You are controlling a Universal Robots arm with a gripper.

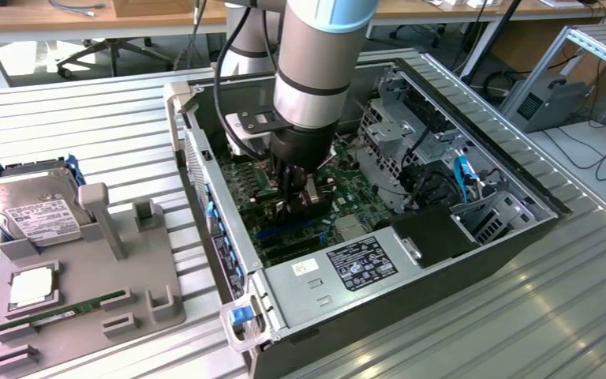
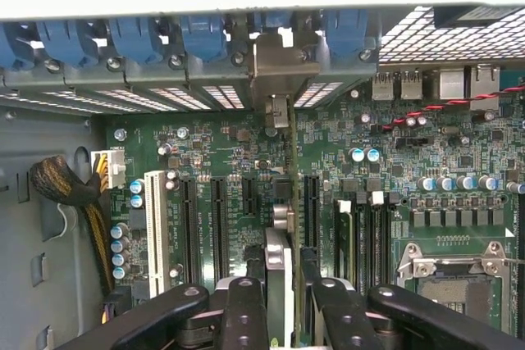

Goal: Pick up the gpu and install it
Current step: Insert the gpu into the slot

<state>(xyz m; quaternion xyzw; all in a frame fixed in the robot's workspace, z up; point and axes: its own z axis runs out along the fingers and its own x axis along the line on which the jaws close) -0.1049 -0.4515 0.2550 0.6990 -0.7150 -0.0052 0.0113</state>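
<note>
Gpu [image 2: 293,202] seen edge-on in the wrist view, standing upright over the motherboard [image 2: 230,170], its metal bracket [image 2: 275,71] reaching up to the row of blue slot clips [image 2: 139,38] at the case's rear wall. Clamped between the fingers of the end effector [image 2: 287,301], which grasps the card from above, jaws partway closed on its top edge. Lined up with one of the long expansion slots; fully seated or not — cannot tell from here.

In the exterior view, end effector [image 1: 299,193] sunk deep into the open computer case [image 1: 472,118], lying on its side on the slatted surface [image 1: 92,118]. Pick-up done, by the look of it; insertion under way or nearly finished, release not yet made.

On the exterior view's left, grey parts tray [image 1: 124,268] with hard drive [image 1: 29,209] and green RAM stick [image 1: 61,309] in place.
</note>
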